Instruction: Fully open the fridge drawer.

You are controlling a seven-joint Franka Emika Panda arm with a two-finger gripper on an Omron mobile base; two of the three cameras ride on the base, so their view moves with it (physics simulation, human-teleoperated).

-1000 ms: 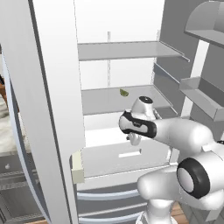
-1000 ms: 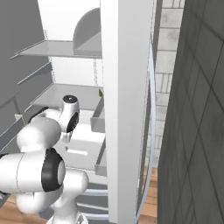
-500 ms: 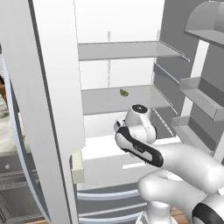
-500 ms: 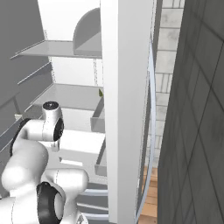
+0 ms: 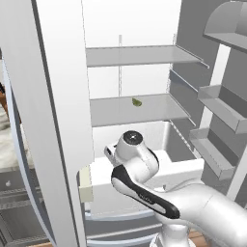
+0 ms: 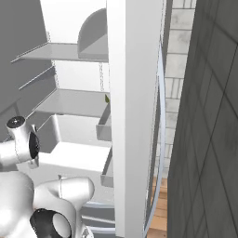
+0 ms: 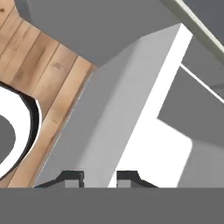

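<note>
The fridge stands open, w/ the drawer (image 5: 144,181) pulled part way out below the lower shelf (image 5: 140,110). In the left base view the drawer is a wide white bin; its open top shows a pale grey interior, and its flat white front sits forward of the shelves, just behind the arm's upper link. In the right base view the same drawer (image 6: 76,155) juts out toward the camera beside the edge of the open door (image 6: 135,116).

The arm bends low across the drawer front, its round joint cap sitting over the front rim near centre. The gripper (image 7: 99,178) looks down along the drawer's front edge in the hand view: two small dark fingertips (image 7: 73,177) rise at the bottom, one on each side of the white front wall, w/ a narrow gap between them. They look set around the panel's top lip, but contact is hidden at the frame's edge, so it can't be told whether they clamp it or stand loose.

A small green item (image 5: 137,102) lies on the lower shelf, well back from the drawer. An upper shelf (image 5: 140,55) sits above it. Door bins (image 5: 219,108) line the right-hand door. Wood floor (image 7: 39,74) shows below the drawer in the hand view.
</note>
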